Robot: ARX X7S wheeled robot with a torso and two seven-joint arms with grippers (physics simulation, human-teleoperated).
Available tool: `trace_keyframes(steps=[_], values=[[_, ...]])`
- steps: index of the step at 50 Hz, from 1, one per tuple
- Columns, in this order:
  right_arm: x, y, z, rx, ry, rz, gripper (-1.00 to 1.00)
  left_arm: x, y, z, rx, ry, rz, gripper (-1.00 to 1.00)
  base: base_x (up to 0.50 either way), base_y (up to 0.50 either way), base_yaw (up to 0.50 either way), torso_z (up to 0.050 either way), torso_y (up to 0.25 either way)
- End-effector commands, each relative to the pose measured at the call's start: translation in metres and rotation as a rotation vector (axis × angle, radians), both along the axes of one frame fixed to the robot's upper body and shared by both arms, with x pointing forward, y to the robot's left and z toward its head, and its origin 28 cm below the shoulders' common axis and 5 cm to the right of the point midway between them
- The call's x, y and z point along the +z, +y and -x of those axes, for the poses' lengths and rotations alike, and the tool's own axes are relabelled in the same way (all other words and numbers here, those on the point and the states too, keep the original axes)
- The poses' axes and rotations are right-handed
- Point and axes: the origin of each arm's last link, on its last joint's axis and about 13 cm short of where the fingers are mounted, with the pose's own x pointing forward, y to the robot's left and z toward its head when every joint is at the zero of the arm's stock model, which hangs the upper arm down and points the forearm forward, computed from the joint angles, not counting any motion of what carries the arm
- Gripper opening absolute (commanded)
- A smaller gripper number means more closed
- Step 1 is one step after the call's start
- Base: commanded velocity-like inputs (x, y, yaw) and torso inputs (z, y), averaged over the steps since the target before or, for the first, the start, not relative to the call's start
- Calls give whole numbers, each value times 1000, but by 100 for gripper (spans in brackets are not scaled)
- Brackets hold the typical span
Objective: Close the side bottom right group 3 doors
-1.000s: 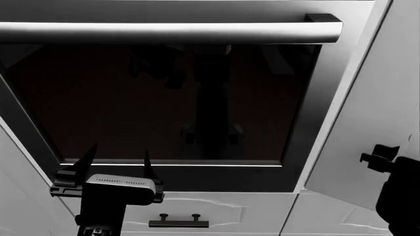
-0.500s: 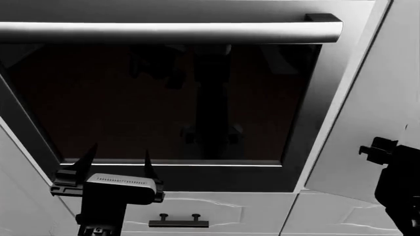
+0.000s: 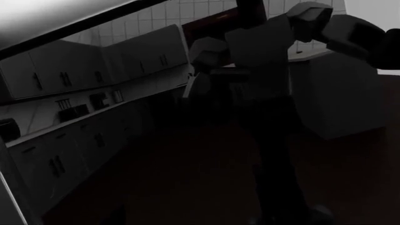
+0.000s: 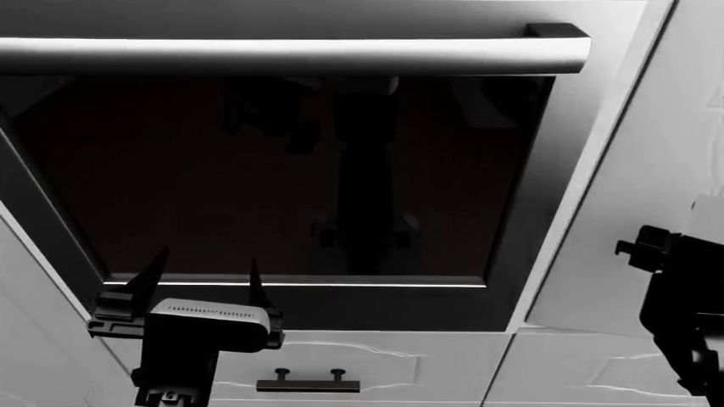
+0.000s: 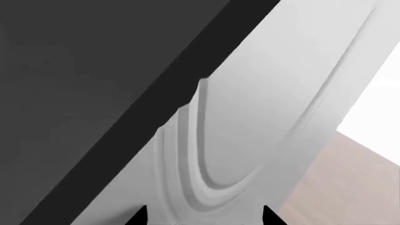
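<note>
- Since the earlier frames, the right arm has crept up and inward along the head view's right edge, and the door's lower corner there has shifted a little; the left arm has held its place.
- White door (image 4: 667, 170) stands swung out at the head view's right, just beside the oven door (image 4: 283, 178), its raised curvy panel filling the right wrist view (image 5: 250, 140).
- Right pincer (image 5: 203, 216) shows only two dark fingertips, set apart, right up against the door panel; whether they touch it I cannot tell.
- Left pincer (image 4: 202, 284) hovers spread and empty before the oven door's lower edge, above a drawer front (image 4: 339, 365) with its black bar handle (image 4: 308, 383).
- Oven's long metal handle (image 4: 294, 56) runs across the top.
</note>
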Motion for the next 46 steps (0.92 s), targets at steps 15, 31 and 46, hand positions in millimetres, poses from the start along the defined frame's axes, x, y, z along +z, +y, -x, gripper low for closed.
trace_keyframes(steps=[15, 31, 46], values=[[46, -5, -37, 65, -171, 111, 100, -2, 0, 0, 5, 7, -2, 100, 9, -4, 4, 1, 1], [43, -6, -51, 56, -153, 76, 100, -3, 1, 0, 7, 9, -3, 100, 20, -7, 2, 1, 0], [43, -2, -46, 80, -177, 55, 100, -3, 1, -1, 4, 11, -3, 100, 116, -34, 28, 0, 0]])
